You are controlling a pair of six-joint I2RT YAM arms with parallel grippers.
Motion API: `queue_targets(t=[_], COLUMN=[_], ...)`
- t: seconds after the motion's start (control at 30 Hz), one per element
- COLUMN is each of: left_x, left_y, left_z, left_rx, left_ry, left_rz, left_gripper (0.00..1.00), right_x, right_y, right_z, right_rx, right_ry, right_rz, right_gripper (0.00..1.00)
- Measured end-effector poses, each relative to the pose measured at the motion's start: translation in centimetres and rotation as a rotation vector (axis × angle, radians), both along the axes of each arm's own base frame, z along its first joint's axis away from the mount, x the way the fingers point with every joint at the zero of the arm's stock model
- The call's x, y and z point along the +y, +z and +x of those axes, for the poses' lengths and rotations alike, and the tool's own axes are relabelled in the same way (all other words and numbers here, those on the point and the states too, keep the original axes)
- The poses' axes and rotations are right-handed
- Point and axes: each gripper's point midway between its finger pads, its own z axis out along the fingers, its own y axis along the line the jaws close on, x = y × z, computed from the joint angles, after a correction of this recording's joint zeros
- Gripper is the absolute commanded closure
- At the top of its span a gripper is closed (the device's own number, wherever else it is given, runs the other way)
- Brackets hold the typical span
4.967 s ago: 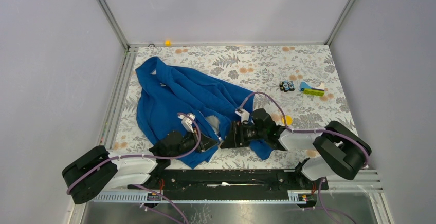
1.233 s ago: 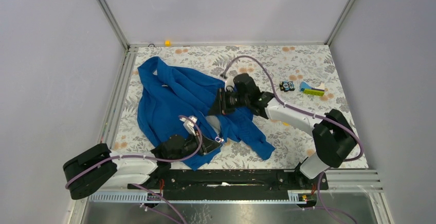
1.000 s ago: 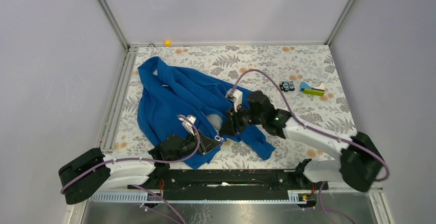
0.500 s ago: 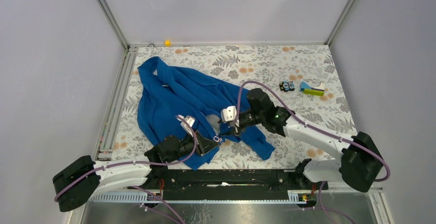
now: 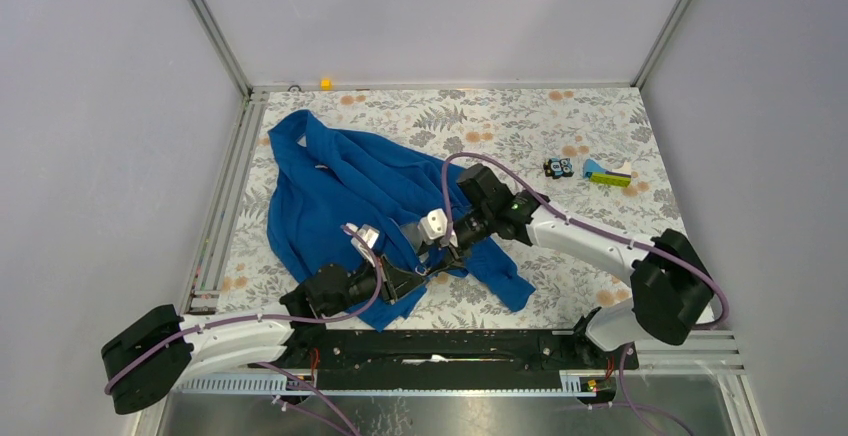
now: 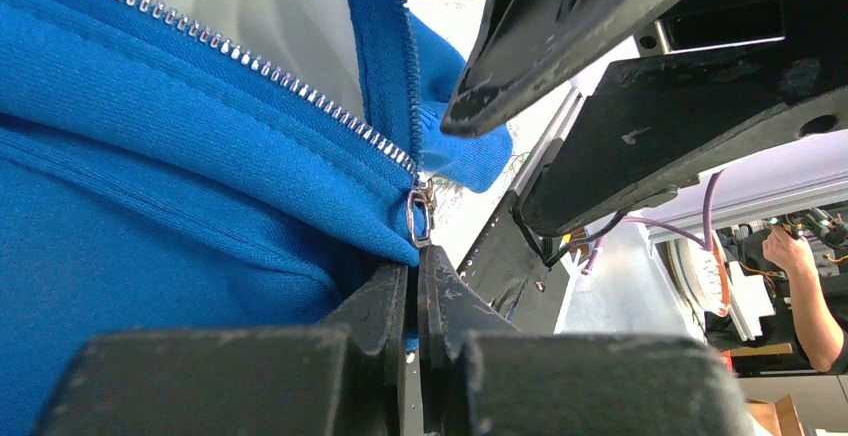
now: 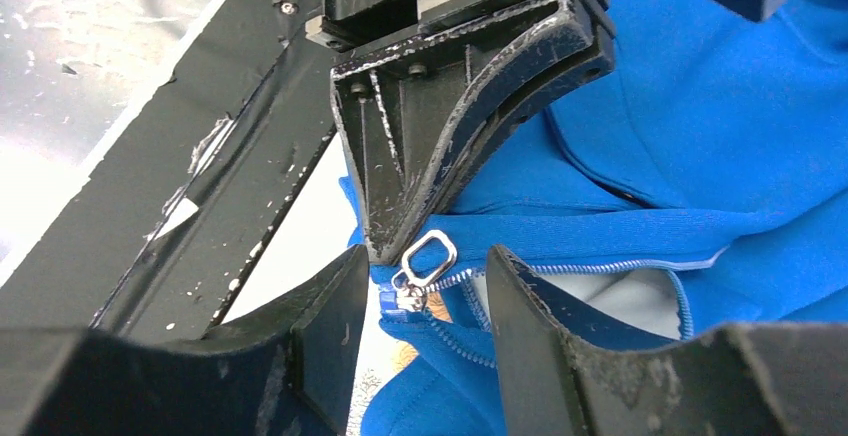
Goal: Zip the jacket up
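- The left gripper (image 6: 413, 274) has its fingers pressed tight together, clamped on the bottom hem of the jacket (image 5: 330, 191), just beneath the silvery zipper pull (image 7: 431, 253).
- The right gripper (image 7: 425, 268) meets it head-on at that same corner of the jacket. Its jaws stand apart, and the pull sits in the gap between them.
- Up from the pull the zipper teeth (image 6: 250, 61) spread apart, with pale lining showing between the two rows.
- The jacket lies rumpled on the floral table (image 5: 600, 121).
- Well off to the jacket's right sit a small black toy (image 5: 558, 167) and a green-and-blue piece (image 5: 607, 176).
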Motion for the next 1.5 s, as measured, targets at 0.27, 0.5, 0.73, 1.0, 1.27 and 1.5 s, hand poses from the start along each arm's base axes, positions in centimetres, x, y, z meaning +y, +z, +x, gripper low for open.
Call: queue_targets(t=[0.27, 0.5, 0.73, 1.0, 1.27, 1.5], left_x=[0.0, 0.0, 0.0, 0.3, 0.4, 0.3], left_y=[0.0, 0.0, 0.0, -0.9, -1.4, -0.8], left_z=[0.0, 0.0, 0.0, 0.1, 0.0, 0.2], left_rx=[-0.003, -0.003, -0.003, 0.016, 0.028, 0.017], left_ry=[-0.001, 0.0, -0.001, 0.012, 0.012, 0.019], left_rz=[0.002, 0.002, 0.001, 0.035, 0.049, 0.028], left_gripper=[1.0, 1.0, 1.0, 1.0, 1.0, 1.0], right_x=[0.3, 0.6, 1.0, 1.2, 1.5, 1.3], right_y=[-1.3, -2.1, -2.8, -3.8, -4.0, -3.2], right_z=[-0.2, -0.4, -0.3, -0.7, -0.6, 0.1], right_rx=[0.042, 0.054, 0.029, 0.022, 0.012, 0.007], right_ry=[0.05, 0.078, 0.081, 0.078, 0.032, -0.113], right_rz=[-0.05, -0.087, -0.112, -0.109, -0.08, -0.051], right_gripper=[0.51, 0.52, 0.55, 0.83, 1.0, 1.0])
